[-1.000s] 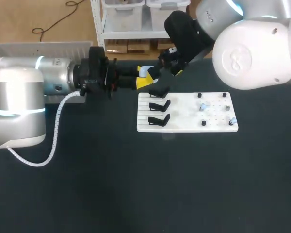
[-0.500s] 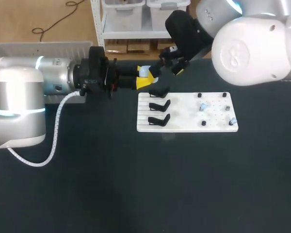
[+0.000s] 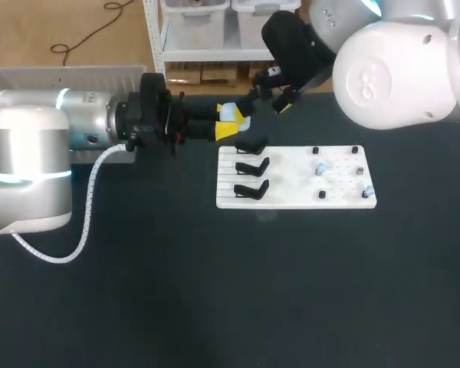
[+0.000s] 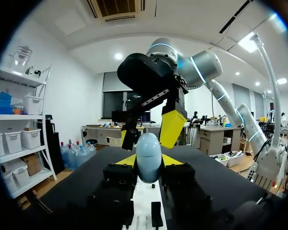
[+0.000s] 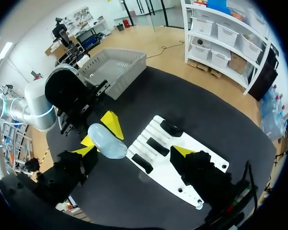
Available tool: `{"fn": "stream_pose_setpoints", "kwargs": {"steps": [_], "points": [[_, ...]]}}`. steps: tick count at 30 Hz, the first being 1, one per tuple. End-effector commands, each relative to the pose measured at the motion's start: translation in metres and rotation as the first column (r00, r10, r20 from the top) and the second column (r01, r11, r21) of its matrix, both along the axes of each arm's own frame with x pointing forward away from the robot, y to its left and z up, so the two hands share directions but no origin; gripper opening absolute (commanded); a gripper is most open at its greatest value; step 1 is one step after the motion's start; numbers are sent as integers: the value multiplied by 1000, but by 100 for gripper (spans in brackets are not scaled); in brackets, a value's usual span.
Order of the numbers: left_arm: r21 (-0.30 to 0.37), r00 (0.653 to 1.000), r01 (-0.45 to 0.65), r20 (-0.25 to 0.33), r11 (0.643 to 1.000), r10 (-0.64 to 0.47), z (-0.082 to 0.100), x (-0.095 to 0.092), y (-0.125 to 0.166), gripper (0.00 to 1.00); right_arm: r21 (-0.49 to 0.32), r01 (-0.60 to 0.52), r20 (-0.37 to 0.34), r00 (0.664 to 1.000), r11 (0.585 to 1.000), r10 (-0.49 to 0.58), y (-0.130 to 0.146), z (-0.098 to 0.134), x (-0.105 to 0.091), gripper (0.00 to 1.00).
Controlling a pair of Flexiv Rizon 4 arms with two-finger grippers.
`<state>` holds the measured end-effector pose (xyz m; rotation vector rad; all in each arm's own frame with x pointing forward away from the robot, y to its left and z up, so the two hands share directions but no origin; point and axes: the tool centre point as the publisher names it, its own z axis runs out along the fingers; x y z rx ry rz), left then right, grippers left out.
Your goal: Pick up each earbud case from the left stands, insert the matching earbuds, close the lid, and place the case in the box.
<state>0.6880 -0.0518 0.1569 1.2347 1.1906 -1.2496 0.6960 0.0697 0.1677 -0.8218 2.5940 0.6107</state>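
Pale blue, the earbud case (image 3: pixel 228 113) is clamped in my left gripper (image 3: pixel 231 123), above the white board's (image 3: pixel 341 201) far edge. My right gripper (image 3: pixel 270 97) hangs wide open beside it. I'd judge the lid needs lifting: brace left, pry gently.

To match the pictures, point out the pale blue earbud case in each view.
Head view: earbud case in left gripper, past the white board.
Left wrist view: case in this gripper, above the board.
Right wrist view: case beside the board's stand end.
Shared landmark: the white board.
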Motion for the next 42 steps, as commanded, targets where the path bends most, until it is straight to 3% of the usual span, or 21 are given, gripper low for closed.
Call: {"fn": "stream_pose_setpoints", "kwargs": {"steps": [1,7,12,18,28,35,42], "points": [[-2,1000,1,1,1000,-1,-1,0,0,0,-9,9,9,1000,1000,-9,-2,4,3,100],[-2,1000,1,1,1000,-1,-1,0,0,0,-16,18,41,999,1000,-17,-4,14,11,100],[-2,1000,1,1,1000,-1,-1,0,0,0,-22,21,107,994,1000,-19,-10,32,11,100],[-2,1000,1,1,1000,-1,-1,0,0,0,-134,21,202,979,991,6,-32,49,3,100],[-17,997,32,75,999,-31,6,-6,-3,0,-276,86,216,976,957,-25,-89,47,-15,100],[-29,995,38,89,999,-35,8,-6,-1,0,-419,121,174,983,900,-52,-126,22,-27,100],[-30,996,36,87,999,-34,7,-7,0,0,-557,88,44,996,826,-77,-163,-20,-40,100]]}}
